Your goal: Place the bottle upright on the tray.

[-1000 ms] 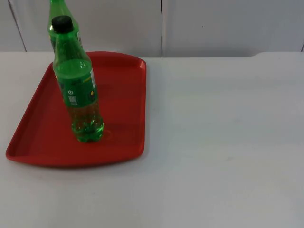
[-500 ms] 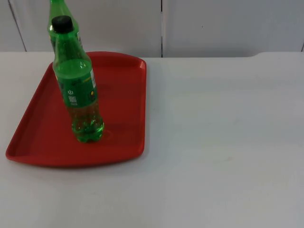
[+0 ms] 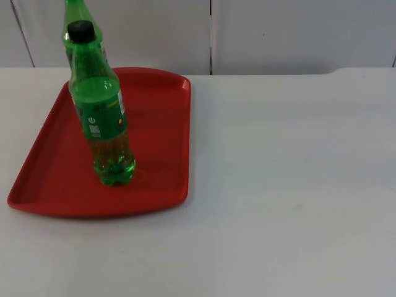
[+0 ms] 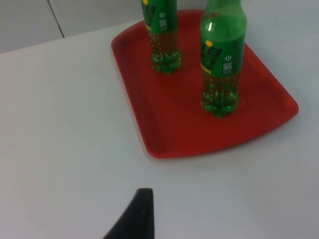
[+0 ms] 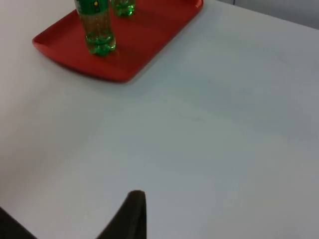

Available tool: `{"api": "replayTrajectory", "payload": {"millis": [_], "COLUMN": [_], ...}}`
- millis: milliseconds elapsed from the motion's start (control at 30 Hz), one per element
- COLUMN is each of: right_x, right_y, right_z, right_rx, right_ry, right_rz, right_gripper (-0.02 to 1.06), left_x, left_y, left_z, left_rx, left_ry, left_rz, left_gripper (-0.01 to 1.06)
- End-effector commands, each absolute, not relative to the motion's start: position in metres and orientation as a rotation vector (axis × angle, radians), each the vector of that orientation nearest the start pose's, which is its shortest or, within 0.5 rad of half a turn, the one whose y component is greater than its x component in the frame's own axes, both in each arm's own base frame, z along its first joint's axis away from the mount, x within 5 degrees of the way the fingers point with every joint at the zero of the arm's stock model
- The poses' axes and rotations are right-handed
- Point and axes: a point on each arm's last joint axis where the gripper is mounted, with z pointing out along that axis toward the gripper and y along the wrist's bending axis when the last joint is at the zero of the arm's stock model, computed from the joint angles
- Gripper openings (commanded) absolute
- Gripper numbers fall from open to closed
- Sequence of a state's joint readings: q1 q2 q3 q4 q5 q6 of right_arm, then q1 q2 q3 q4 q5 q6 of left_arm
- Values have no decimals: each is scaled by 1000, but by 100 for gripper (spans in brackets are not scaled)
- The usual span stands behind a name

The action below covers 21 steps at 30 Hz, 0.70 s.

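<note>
Left claw [image 4: 137, 219]: one black fingertip is seen above bare desk [image 4: 60, 129], well apart from the red tray [image 4: 169, 129]; whether it is wide or narrow cannot be told. Nothing is held by it, as far as can be judged.

Top view: a green soda bottle [image 3: 102, 117] with a black cap is recorded standing upright on the red tray, near the tray's front edge. A second green bottle [image 3: 75, 15] is noted directly behind it, toward the grey partition wall [image 3: 278, 31]; its base is hidden. The tray lies on the left half of the white desk.

Left wrist view: both bottles are seen upright on the tray, apart from each other, each with a green-and-yellow label. The nearer bottle stands close to one tray edge.

Right wrist view: the right claw [image 5: 129, 216] is seen as two black fingertips over bare desk, well apart from the tray; it is open. This arm is judged to be waiting.

Handling judgement: the placement appears complete, the bottle being upright and free of both claws. The bottle is judged to be filled, hence moderately heavy; thin plastic, smooth and somewhat slippery, slightly yielding under squeeze. If a regrasp were needed, the labelled mid-body is judged the best hold, taken from the side.
</note>
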State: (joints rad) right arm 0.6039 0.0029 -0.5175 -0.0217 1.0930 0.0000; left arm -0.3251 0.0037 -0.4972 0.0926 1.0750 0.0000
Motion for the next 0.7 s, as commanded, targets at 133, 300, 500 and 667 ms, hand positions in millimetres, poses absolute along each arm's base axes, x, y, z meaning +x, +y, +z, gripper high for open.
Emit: {"api": "replayTrajectory", "payload": {"millis": [133,300,500,667], "right_x": [-5,-5,-5,-5], "right_y": [-6,-6,-6,-6], "right_z": [279,279,279,279], "right_rx": [-615,-615,-615,-615], "right_ry": [1974,1974,1974,1974], "right_rz": [348,348,348,348], "right_gripper": [105,105,105,105], "left_x": [-2,-2,-2,-2], "left_y": [9,9,9,9], "left_z": [275,275,275,275], "left_rx": [329,329,329,329], "left_ry": [2034,2034,2034,2034], "left_rz": [-90,-90,-90,-90], "left_gripper": [105,105,105,105]}}
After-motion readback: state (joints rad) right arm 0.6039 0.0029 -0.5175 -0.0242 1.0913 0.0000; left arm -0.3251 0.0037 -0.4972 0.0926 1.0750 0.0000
